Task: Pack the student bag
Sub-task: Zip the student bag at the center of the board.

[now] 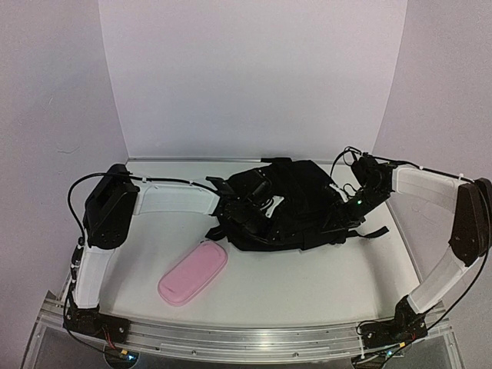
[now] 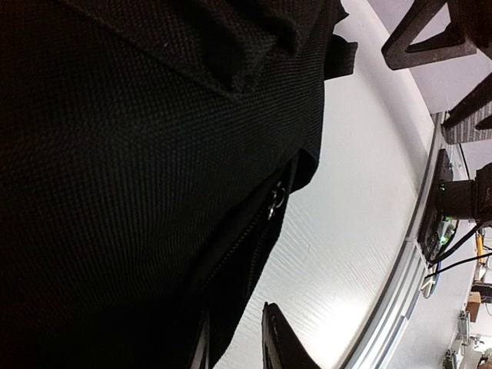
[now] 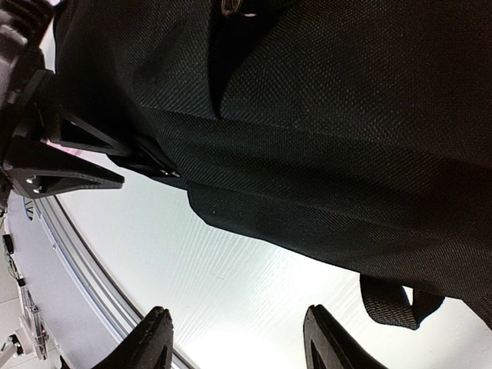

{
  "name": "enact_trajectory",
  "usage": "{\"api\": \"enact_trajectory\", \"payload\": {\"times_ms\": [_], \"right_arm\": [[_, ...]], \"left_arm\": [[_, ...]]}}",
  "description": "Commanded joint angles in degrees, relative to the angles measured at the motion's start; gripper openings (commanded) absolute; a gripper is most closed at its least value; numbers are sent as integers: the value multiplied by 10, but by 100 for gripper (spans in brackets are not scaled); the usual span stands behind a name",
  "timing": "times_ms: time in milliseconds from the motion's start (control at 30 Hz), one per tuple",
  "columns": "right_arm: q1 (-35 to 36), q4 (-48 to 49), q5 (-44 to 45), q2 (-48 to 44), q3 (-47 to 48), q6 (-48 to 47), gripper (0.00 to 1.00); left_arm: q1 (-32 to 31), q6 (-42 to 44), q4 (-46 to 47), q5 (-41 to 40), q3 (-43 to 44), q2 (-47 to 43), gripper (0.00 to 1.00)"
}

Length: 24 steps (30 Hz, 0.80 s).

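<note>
The student bag, a soft black backpack, lies flat at the middle of the white table. It fills the left wrist view, where its zip pull hangs at the edge. My left gripper is at the middle of the bag's near edge, narrowly open. The bag's edge lies between its fingers and a strip of table shows beside it. My right gripper is at the bag's right near edge, wide open and empty over bare table. The bag's fabric is just beyond it. The pink pencil case lies front left, apart from both grippers.
A black strap end trails from the bag's right side and shows as a loop in the right wrist view. An aluminium rail runs along the table's near edge. White backdrop walls close the back and sides.
</note>
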Motion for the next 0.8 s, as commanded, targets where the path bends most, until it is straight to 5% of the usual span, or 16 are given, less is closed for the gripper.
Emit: {"api": "enact_trajectory", "payload": {"times_ms": [0,267,567,767], "right_arm": [[-2,5,-6,3,-2,-2,58],[-2,6,2,5,-3,-3,57],[-2,30,52,48,-4,11,50],[-2,52,14,72,2,18,54]], "left_arm": [[-2,-9,10,4,38,17,23],[-2,-23,23,-1,29,9,1],[-2,-24,64,-33,-85,-83,3],[-21,41,72,-134,-100,-87,0]]}}
